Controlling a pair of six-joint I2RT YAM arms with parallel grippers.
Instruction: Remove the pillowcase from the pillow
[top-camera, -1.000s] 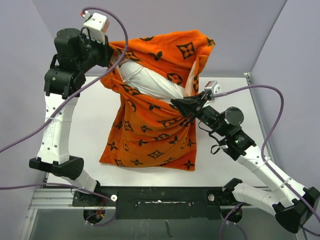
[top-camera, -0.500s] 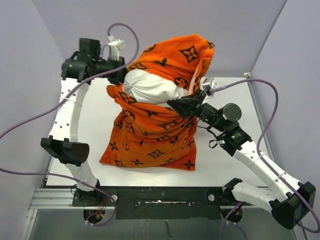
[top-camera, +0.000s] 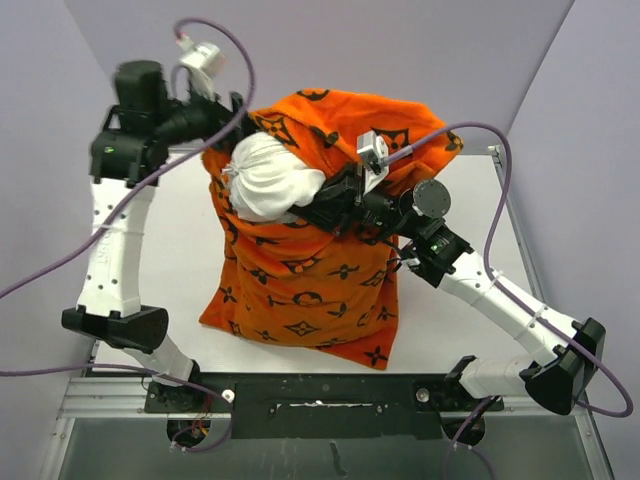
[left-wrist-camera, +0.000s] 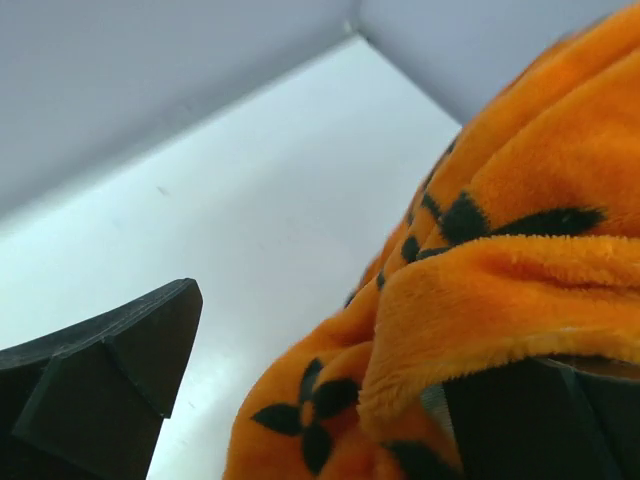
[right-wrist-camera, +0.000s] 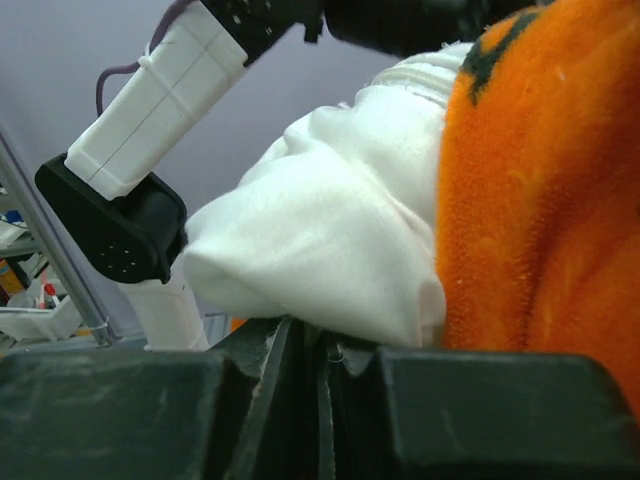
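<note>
Orange-plush pillowcase (top-camera: 300, 290) stands heaped in the middle of the white table (top-camera: 185, 250), long axis running from its near hem on the tabletop up and away to the open mouth at the far end. The white pillow (top-camera: 262, 180) bulges out of that mouth toward the far left. The right gripper (top-camera: 305, 212) reaches in from the right at the pillow's lower edge; its fingers (right-wrist-camera: 150, 410) are pressed together with white fabric gathered into their seam, so they look pinched on a fold of pillow. The left gripper (top-camera: 235, 118) sits at the far-left lip of the mouth, the nearer arm to that rim; its fingers (left-wrist-camera: 100, 390) stand wide apart, an orange fold lying over one, unclamped. By my reading the cover must travel toward the far end, over the held pillow. Pale lilac walls (top-camera: 560, 90) close in on three sides; the bare tabletop to the left offers most room
</note>
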